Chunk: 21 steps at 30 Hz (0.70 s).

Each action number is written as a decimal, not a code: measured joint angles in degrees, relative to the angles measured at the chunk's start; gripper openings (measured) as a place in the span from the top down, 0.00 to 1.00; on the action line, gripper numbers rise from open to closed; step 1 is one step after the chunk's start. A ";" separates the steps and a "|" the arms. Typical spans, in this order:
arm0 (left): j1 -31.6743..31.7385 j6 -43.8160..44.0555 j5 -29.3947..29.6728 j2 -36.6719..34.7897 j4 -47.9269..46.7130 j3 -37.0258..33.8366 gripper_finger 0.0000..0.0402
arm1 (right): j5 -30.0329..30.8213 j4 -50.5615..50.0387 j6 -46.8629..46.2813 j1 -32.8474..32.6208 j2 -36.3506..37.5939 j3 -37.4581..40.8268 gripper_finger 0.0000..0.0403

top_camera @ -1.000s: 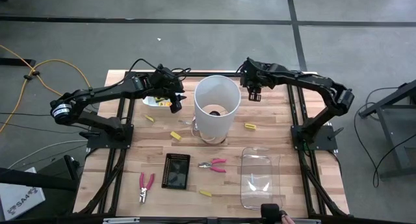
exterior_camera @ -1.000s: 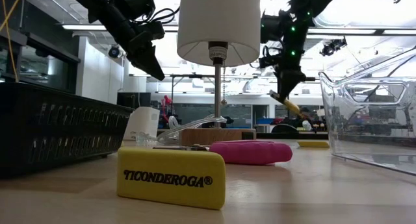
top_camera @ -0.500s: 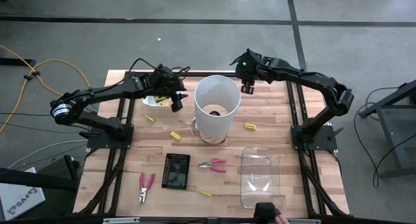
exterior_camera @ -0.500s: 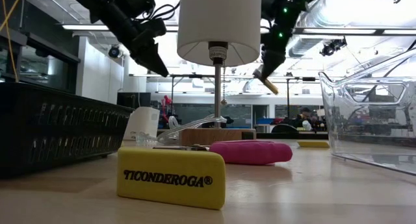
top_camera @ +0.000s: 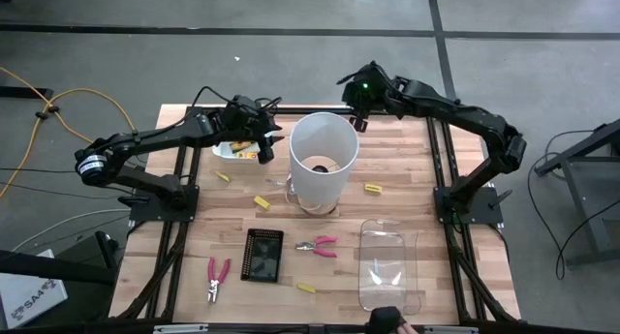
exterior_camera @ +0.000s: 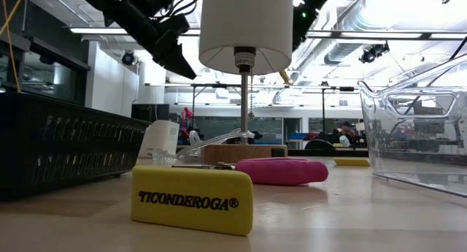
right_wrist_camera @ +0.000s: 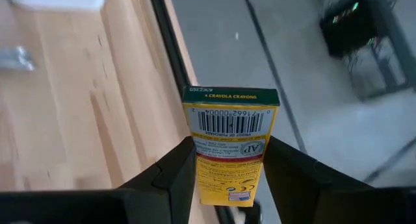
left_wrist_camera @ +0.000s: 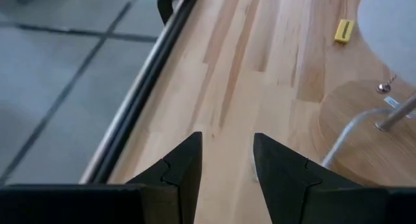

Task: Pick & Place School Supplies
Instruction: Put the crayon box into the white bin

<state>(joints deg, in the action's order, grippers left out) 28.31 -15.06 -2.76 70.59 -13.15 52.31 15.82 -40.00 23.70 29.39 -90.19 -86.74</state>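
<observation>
My right gripper is shut on a yellow crayon box, high above the table's far edge behind the white lampshade. In the low view only the box's end peeks out past the shade. My left gripper hovers open left of the shade, with nothing between its fingers. Yellow erasers lie flat on the table. Two pink-handled pliers lie near the front. My right gripper pinches the crayon box's lower half between its two fingers, one on each narrow side. The fingers slant downward, and the box sticks out beyond them, barcode end foremost. The box is lifted clear of the table.
The lamp stands mid-table on a wooden base. A clear plastic container sits at the front right, a black slatted block at the front left of centre, a small white tray beside my left gripper.
My right gripper has risen with the crayon box and gone toward the table's far edge and a little left, passing behind the lampshade. My left gripper has tipped its fingers up slightly, staying where it was.
</observation>
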 joint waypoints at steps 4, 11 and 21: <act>0.01 -2.18 0.08 0.00 4.40 0.00 0.67 | -0.18 2.86 2.17 -1.84 0.02 -1.96 0.61; 0.01 -6.14 6.24 0.00 12.13 0.00 0.67 | 0.36 5.92 3.11 -3.27 0.02 -6.62 0.61; 0.01 -8.96 13.86 0.00 19.61 0.00 0.67 | -2.72 7.13 -0.49 -3.27 0.02 -15.48 0.61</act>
<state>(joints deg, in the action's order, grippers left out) 28.32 -24.02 11.11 70.59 6.46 52.31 13.10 -32.87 23.21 26.12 -90.17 -102.22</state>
